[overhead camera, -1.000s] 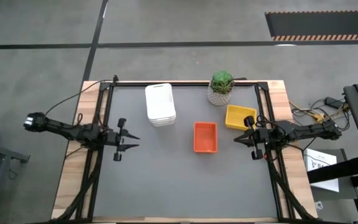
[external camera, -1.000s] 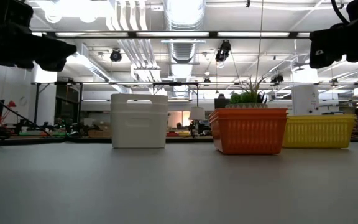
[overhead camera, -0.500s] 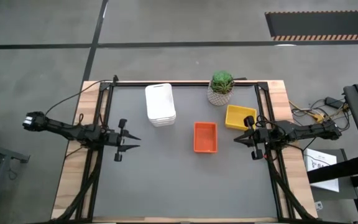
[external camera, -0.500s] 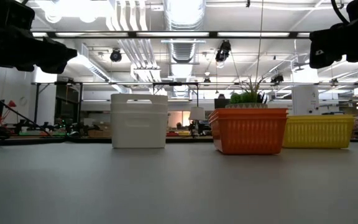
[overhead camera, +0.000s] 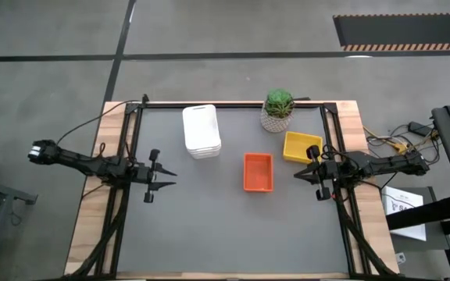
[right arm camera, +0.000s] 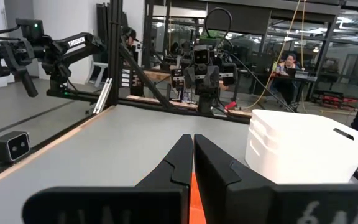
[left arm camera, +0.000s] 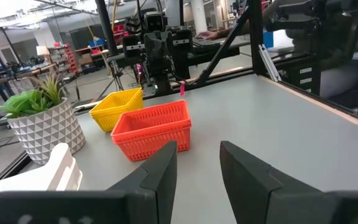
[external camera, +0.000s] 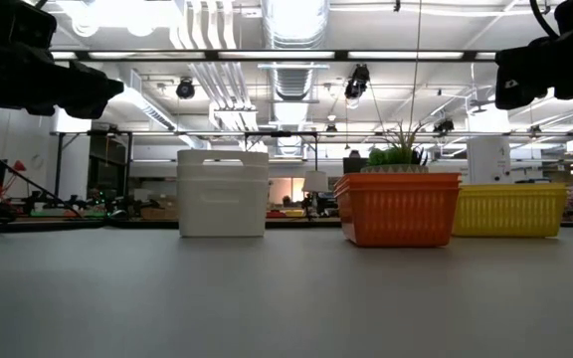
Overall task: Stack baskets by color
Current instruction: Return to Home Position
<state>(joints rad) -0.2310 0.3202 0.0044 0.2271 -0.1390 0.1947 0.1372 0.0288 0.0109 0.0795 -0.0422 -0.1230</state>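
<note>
Three piles on the worktop (overhead camera: 225,226), one per colour, so the sorting looks done (judgement from the layout).

- white stack (overhead camera: 201,130): toward the far edge, left of centre. The right wrist view shows three stepped rims, so three nested.
- orange stack (overhead camera: 258,172): mid-worktop, right of centre. The low view shows more than one rim at the top.
- yellow stack (overhead camera: 301,147): just right of the orange one and further back, near the plant (overhead camera: 278,109) in its patterned white pot. Layer count can't be told.
- Every basket in view belongs to one of these piles, none sits alone.

Arms:
- left pincer (overhead camera: 167,177): at the worktop's left side, above the surface, well apart from the white stack. Its fingers (left arm camera: 160,168) are spread with a clear gap and hold nothing.
- right pincer (overhead camera: 298,173): at the right side, near the yellow stack but not touching it. Its fingers (right arm camera: 182,162) are pressed together at the tips (nothing between them).

What's left: probably just parking both arms at rest, since no stacking step looks outstanding.

Writing: "TROSSEN" (right arm camera: 79,42) in white letters on a dark arm beyond the worktop's edge, in the right wrist view. The baskets and the pot carry no readable labels.
</note>
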